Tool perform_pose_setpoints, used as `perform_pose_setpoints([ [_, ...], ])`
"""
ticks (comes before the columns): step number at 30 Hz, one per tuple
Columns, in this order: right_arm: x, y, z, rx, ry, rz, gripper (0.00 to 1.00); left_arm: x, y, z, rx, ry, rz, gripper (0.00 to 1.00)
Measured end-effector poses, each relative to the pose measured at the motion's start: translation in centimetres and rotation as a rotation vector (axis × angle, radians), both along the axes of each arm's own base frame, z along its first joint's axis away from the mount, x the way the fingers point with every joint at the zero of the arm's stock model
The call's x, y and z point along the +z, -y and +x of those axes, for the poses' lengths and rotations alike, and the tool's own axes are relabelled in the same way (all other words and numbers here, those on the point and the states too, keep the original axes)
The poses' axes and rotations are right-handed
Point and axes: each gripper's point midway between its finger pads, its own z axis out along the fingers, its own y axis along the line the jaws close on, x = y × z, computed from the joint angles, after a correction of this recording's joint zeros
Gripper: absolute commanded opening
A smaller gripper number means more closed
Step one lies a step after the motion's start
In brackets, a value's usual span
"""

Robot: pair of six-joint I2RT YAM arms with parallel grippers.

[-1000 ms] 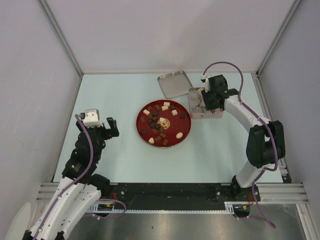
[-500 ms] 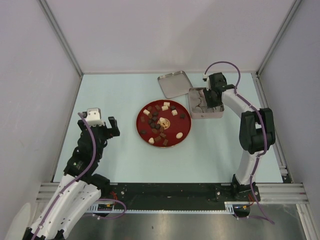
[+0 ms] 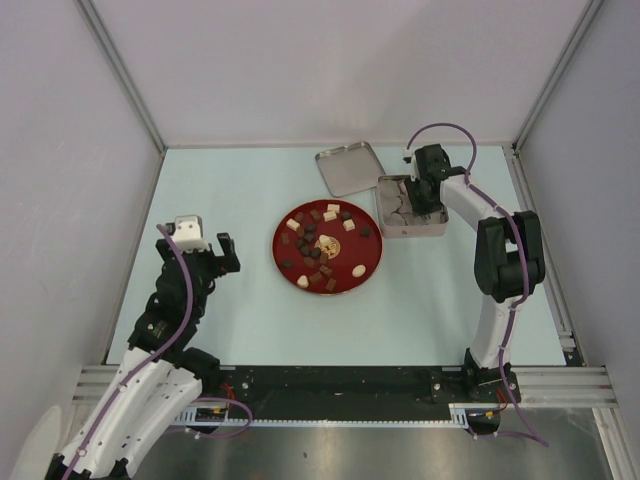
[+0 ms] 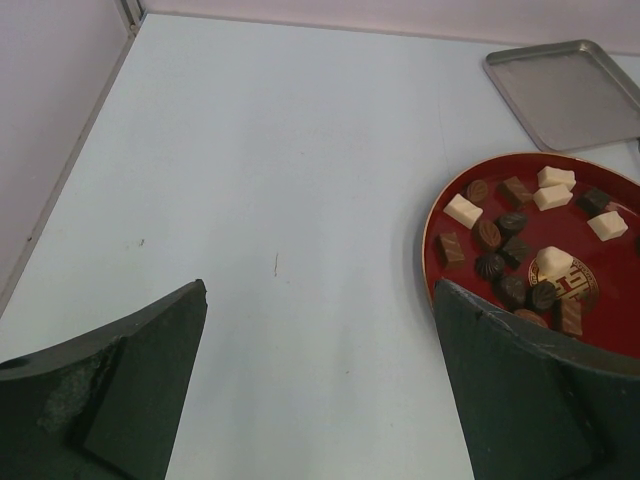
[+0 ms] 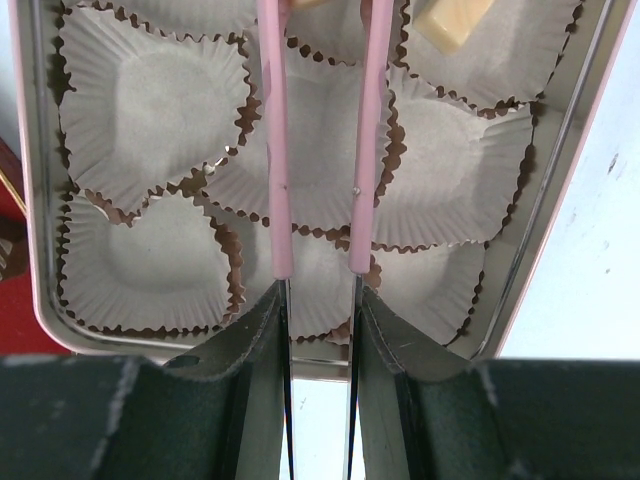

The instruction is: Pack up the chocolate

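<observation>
Status: your right gripper (image 5: 318,300) is clamped on the pink tongs (image 5: 275,150), blades slightly apart, over the tin (image 5: 32,180) just right of the red plate (image 4: 430,230). One cream piece (image 5: 452,22) sits in a paper cup (image 5: 150,100); another is between the tongs' tips, and the other chocolate (image 4: 512,222) is on the plate. Light, smudgy stuff, so pinch flat sides gently and mind the tin's walls. Left gripper (image 4: 320,300) hangs wide open, empty, left of the plate, with open table between.

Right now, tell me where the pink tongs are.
The pink tongs are clamped in the right gripper, reaching over the paper cups in the open tin, far right in the top view, just right of the red plate.
</observation>
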Motion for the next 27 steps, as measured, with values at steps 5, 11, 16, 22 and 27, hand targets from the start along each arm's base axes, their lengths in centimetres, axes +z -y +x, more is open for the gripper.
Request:
perform_pose_setpoints([
  [5,0.0,0.1,0.0,-0.003,-0.001,0.000,0.27,0.0,0.1,0.0,-0.004,0.000,-0.001,1.00],
  [11,0.0,0.3,0.0,-0.009,-0.001,0.003,0.38,-0.1,0.2,0.0,-0.009,-0.002,-0.002,1.00],
  [16,0.0,0.2,0.0,-0.011,-0.002,0.012,0.41,-0.2,0.2,0.0,-0.010,-0.004,-0.002,1.00],
  [22,0.1,-0.2,0.1,-0.005,0.001,0.029,0.41,-0.3,0.4,0.0,-0.019,-0.007,-0.003,1.00],
  [27,1.5,-0.9,-0.5,0.001,0.026,0.045,0.41,-0.4,0.4,0.0,-0.023,-0.009,-0.003,1.00],
])
